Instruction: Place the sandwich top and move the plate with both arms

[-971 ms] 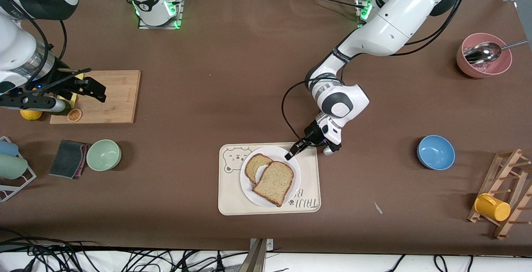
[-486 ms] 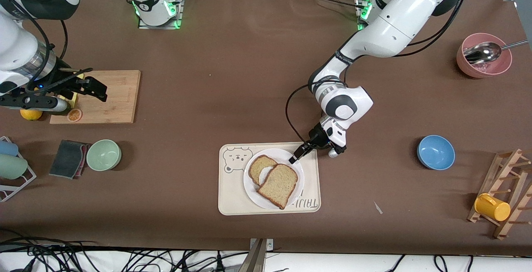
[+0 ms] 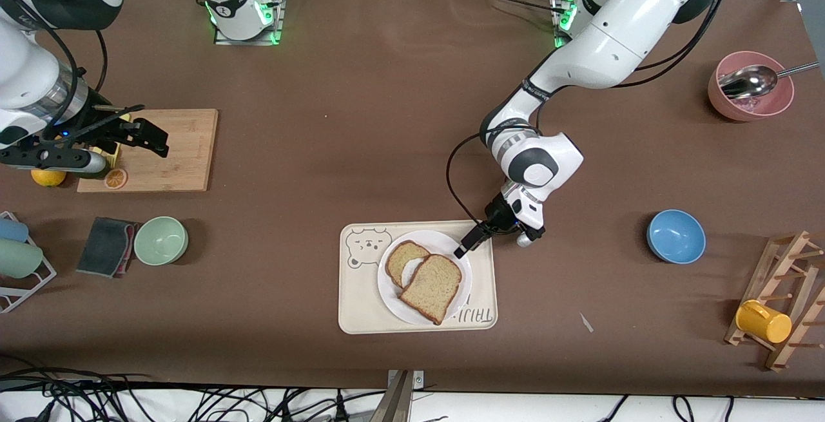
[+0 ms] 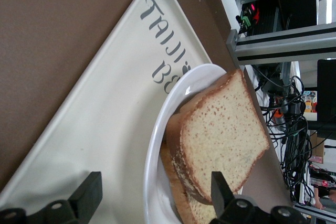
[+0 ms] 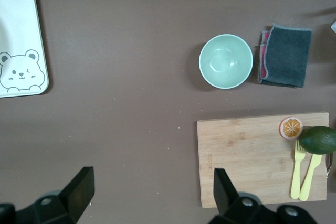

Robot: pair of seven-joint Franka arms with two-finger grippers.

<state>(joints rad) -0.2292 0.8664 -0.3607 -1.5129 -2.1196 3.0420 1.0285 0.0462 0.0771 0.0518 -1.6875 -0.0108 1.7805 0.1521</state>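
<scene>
The sandwich top (image 3: pixel 432 285), a speckled light-brown slice, lies tilted on a lower slice (image 3: pixel 403 258) on the white plate (image 3: pixel 387 292), which sits on the cream bear tray (image 3: pixel 353 309). My left gripper (image 3: pixel 465 246) is open at the plate's edge on the left arm's side. In the left wrist view its fingers (image 4: pixel 86 198) straddle the plate's rim (image 4: pixel 157 156), one over the tray (image 4: pixel 105 119), the other beside the sandwich top (image 4: pixel 226 129). My right gripper (image 3: pixel 153 142) is open and empty over the wooden cutting board (image 3: pixel 174 151), where the arm waits.
A green bowl (image 3: pixel 161 239) and a grey cloth (image 3: pixel 106 246) lie nearer the camera than the board. A blue bowl (image 3: pixel 675 236), a pink bowl with a spoon (image 3: pixel 751 87) and a wooden rack with a yellow cup (image 3: pixel 764 322) stand toward the left arm's end.
The plate with both slices has slid a little toward the left arm's end of the tray. My left gripper has moved the same way. The right arm has barely moved.
</scene>
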